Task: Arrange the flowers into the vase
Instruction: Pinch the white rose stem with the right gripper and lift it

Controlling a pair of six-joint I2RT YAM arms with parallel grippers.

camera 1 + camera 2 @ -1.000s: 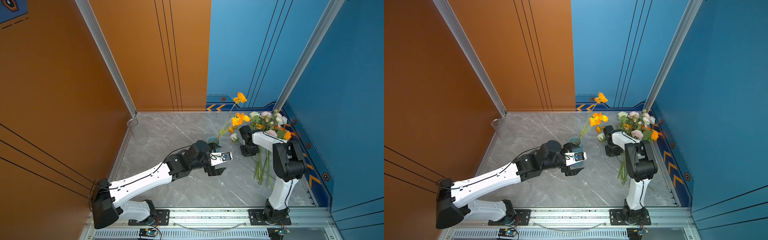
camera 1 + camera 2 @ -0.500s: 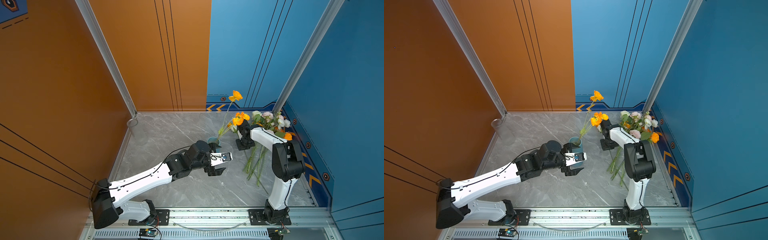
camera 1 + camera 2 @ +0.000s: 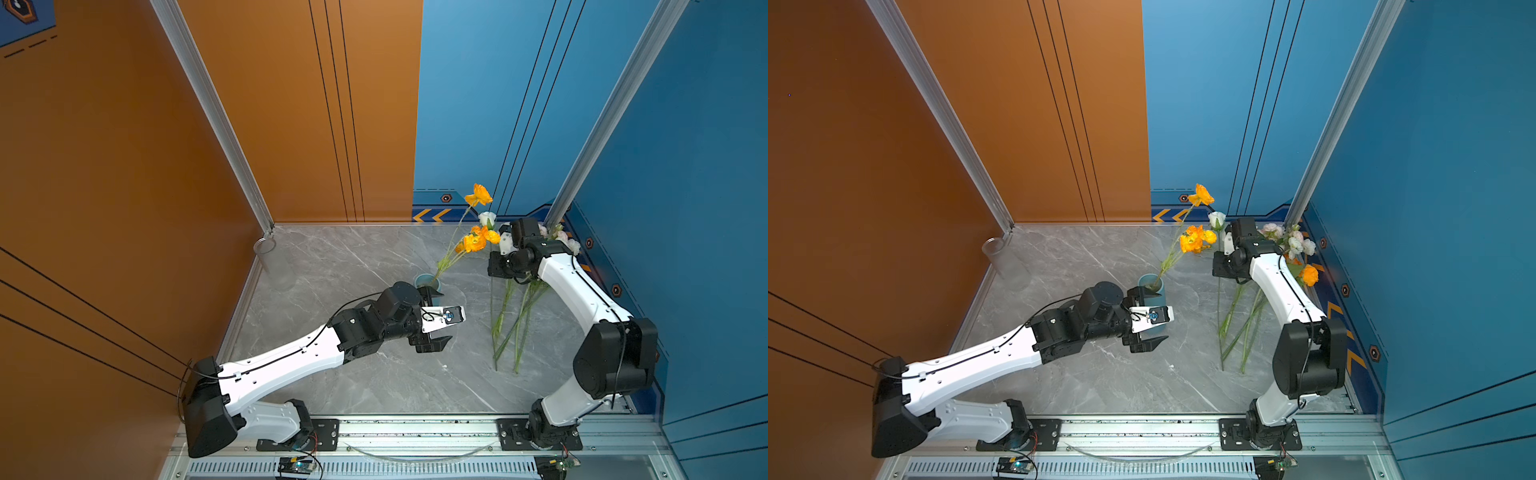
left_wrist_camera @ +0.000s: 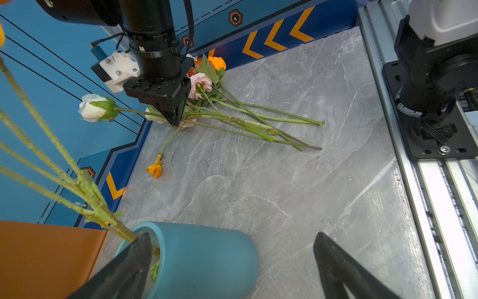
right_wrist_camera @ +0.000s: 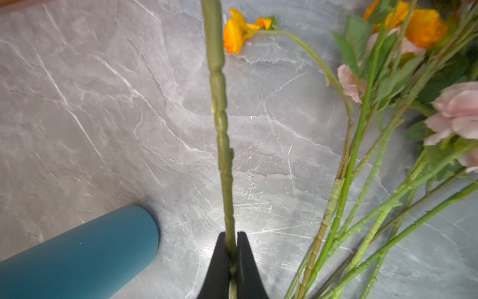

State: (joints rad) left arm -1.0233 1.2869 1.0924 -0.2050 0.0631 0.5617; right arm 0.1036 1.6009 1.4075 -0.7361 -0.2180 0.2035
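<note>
Right of centre in a top view, my right gripper [image 3: 1222, 272] clamps a flower stem [image 3: 1219, 316] bound for the vase [image 3: 1158, 289]; my spread left gripper [image 4: 232, 234] stays still by the vase.

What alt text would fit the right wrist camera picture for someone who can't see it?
The right gripper pinches a single green stem above a grey marble table. A blue vase is close by, and loose orange and pink flowers lie on the table.
</note>
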